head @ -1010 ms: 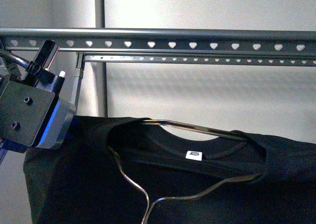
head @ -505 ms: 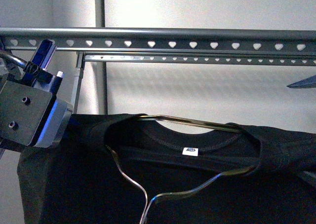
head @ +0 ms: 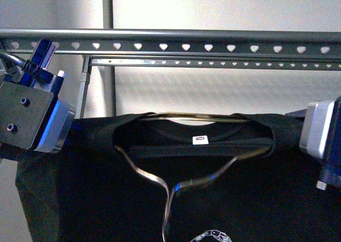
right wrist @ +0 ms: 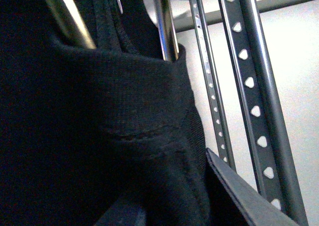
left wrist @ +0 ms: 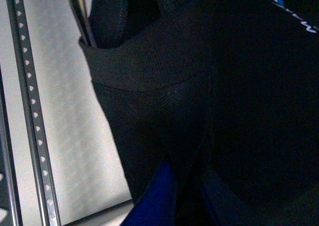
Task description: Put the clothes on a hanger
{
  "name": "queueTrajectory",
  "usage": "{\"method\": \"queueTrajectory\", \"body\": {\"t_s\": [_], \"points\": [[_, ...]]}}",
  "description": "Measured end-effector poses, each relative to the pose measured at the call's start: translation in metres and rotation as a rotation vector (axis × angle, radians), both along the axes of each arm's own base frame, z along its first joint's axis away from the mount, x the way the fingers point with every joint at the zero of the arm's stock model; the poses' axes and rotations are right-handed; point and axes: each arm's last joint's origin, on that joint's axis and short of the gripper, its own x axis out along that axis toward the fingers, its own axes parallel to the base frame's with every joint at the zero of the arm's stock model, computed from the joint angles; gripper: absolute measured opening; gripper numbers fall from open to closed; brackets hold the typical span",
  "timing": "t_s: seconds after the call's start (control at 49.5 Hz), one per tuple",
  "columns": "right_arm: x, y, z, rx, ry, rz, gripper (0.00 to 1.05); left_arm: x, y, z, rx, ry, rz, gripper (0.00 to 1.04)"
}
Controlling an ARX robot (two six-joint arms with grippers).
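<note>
A black T-shirt (head: pixel 96 199) with a white neck label (head: pixel 200 140) is held spread out below the grey rack rail (head: pixel 186 41) with heart-shaped holes. A shiny bent metal wire frame (head: pixel 154 179) sits inside its neck opening. My left gripper (head: pixel 76 131) is shut on the shirt's left shoulder. My right gripper (head: pixel 297 131) is shut on the right shoulder. In the left wrist view the blue fingers (left wrist: pixel 152 203) pinch the black cloth (left wrist: pixel 224 111). In the right wrist view the cloth (right wrist: pixel 99 136) fills the jaws beside a dark finger (right wrist: pixel 239 196).
A second, thinner punched rail (head: pixel 213 64) runs behind the front rail, with a vertical post (head: pixel 108 82) at the left. The rails also show in the left wrist view (left wrist: pixel 30 111) and right wrist view (right wrist: pixel 254 86). A pale wall lies behind.
My right gripper has come into view at the right, lifting that shoulder. The shirt's top edge has risen and levelled out. My left gripper has moved up slightly.
</note>
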Motion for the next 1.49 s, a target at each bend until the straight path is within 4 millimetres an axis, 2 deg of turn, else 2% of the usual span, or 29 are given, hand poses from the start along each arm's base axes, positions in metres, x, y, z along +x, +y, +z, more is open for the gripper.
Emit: {"method": "queueTrajectory", "body": {"t_s": [0.061, 0.121, 0.263, 0.424, 0.505, 0.545, 0.626, 0.646, 0.687, 0.707, 0.727, 0.747, 0.788, 0.828, 0.889, 0.909, 0.99, 1.091, 1.131, 1.192, 1.273, 1.374, 1.495], "points": [[-0.004, -0.004, -0.003, 0.023, 0.038, 0.01, 0.14, 0.0, 0.0, 0.0, -0.005, -0.001, -0.009, 0.22], [-0.006, -0.011, -0.01, 0.031, 0.094, 0.01, 0.07, 0.0, -0.001, 0.001, -0.008, -0.002, -0.017, 0.35], [-0.008, -0.034, -0.032, 0.038, 0.27, -0.014, 0.07, 0.0, -0.001, 0.001, -0.009, -0.004, -0.018, 0.63], [-0.006, -0.06, -0.053, 0.089, 0.418, -0.087, 0.06, 0.0, -0.001, 0.001, -0.012, -0.001, -0.013, 0.86], [-0.002, -0.073, -0.053, 0.167, 0.481, -0.165, 0.06, 0.004, 0.003, 0.001, -0.127, -0.02, 0.154, 0.97], [0.0, -0.078, -0.05, 0.218, 0.516, -0.198, 0.06, 0.009, 0.009, 0.008, -0.287, -0.018, 0.316, 1.0], [0.007, -0.09, -0.032, 0.37, 0.599, -0.261, 0.06, 0.014, 0.029, 0.027, -0.77, 0.084, 0.619, 0.98], [0.009, -0.092, -0.027, 0.402, 0.614, -0.282, 0.06, 0.014, 0.032, 0.03, -0.8, 0.081, 0.633, 0.98], [0.011, -0.096, -0.018, 0.464, 0.647, -0.32, 0.06, 0.011, 0.042, 0.039, -1.08, 0.16, 0.72, 0.98], [0.014, -0.1, -0.01, 0.546, 0.691, -0.365, 0.06, 0.009, 0.045, 0.042, -1.17, 0.176, 0.728, 0.98], [0.016, -0.102, -0.004, 0.597, 0.72, -0.396, 0.05, 0.005, 0.048, 0.048, -1.357, 0.25, 0.75, 0.98], [0.017, -0.104, 0.002, 0.65, 0.749, -0.415, 0.05, 0.004, 0.049, 0.049, -1.384, 0.258, 0.751, 0.98], [0.019, -0.105, 0.011, 0.729, 0.79, -0.43, 0.05, -0.004, 0.052, 0.055, -1.581, 0.346, 0.73, 0.98], [0.023, -0.106, 0.027, 0.856, 0.859, -0.432, 0.05, -0.012, 0.05, 0.059, -1.702, 0.398, 0.697, 0.97], [0.027, -0.104, 0.046, 0.991, 0.918, -0.426, 0.03, -0.029, 0.043, 0.057, -1.754, 0.362, 0.81, 0.87], [0.029, -0.104, 0.053, 1.021, 0.921, -0.426, 0.03, -0.04, 0.038, 0.052, -1.755, 0.331, 0.853, 0.82], [0.035, -0.104, 0.079, 1.172, 0.921, -0.412, 0.03, -0.065, 0.031, 0.036, -1.704, 0.297, 0.884, 0.69], [0.042, -0.105, 0.113, 1.339, 0.91, -0.359, 0.03, -0.103, 0.028, 0.005, -1.663, 0.279, 0.874, 0.46], [0.043, -0.104, 0.123, 1.376, 0.907, -0.344, 0.03, -0.11, 0.028, -0.004, -1.661, 0.273, 0.877, 0.39], [0.043, -0.1, 0.136, 1.432, 0.927, -0.335, 0.03, -0.121, 0.028, -0.024, -1.65, 0.279, 0.893, 0.23], [0.05, -0.098, 0.136, 1.487, 0.985, -0.361, 0.03, -0.134, 0.028, -0.044, -1.641, 0.284, 0.902, 0.03], [0.066, -0.105, 0.129, 1.595, 1.005, -0.433, 0.03, -0.147, 0.028, -0.059, -1.641, 0.279, 0.898, 0.04], [0.085, -0.114, 0.11, 1.731, 1.003, -0.535, 0.03, -0.16, 0.028, -0.074, -1.638, 0.281, 0.901, 0.04]]}}
